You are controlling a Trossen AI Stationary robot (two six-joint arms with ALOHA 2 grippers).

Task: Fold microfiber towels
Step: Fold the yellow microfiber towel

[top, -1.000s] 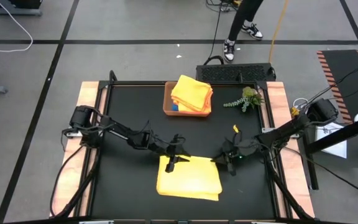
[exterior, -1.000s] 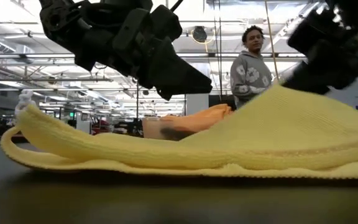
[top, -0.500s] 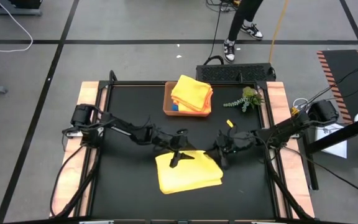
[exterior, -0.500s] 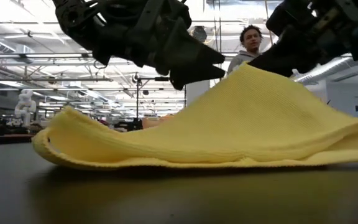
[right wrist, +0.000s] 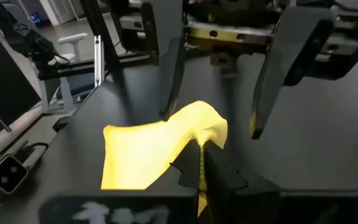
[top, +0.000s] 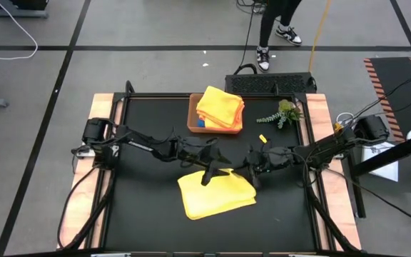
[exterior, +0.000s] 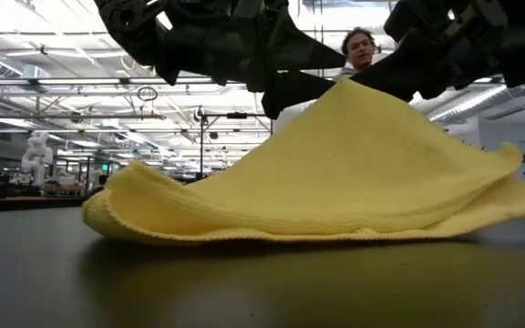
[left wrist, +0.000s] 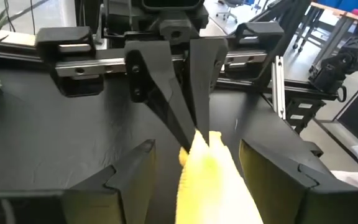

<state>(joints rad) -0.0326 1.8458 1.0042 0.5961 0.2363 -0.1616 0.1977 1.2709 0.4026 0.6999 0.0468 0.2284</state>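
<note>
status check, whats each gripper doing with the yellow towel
Left gripper open, fingers straddling the raised fold. Right gripper shut on the soft yellow microfiber towel, holding its edge up off the black table. Nothing in the way.

The person [top: 273, 25] beyond the table [top: 141, 207] is cut off at the high view's top edge, showing only legs. In the tray [top: 193, 123], a blue towel [top: 200, 123] peeks out, mostly hidden under the orange towels [top: 221, 106]. The room behind the fingers shows above the yellow towel.
</note>
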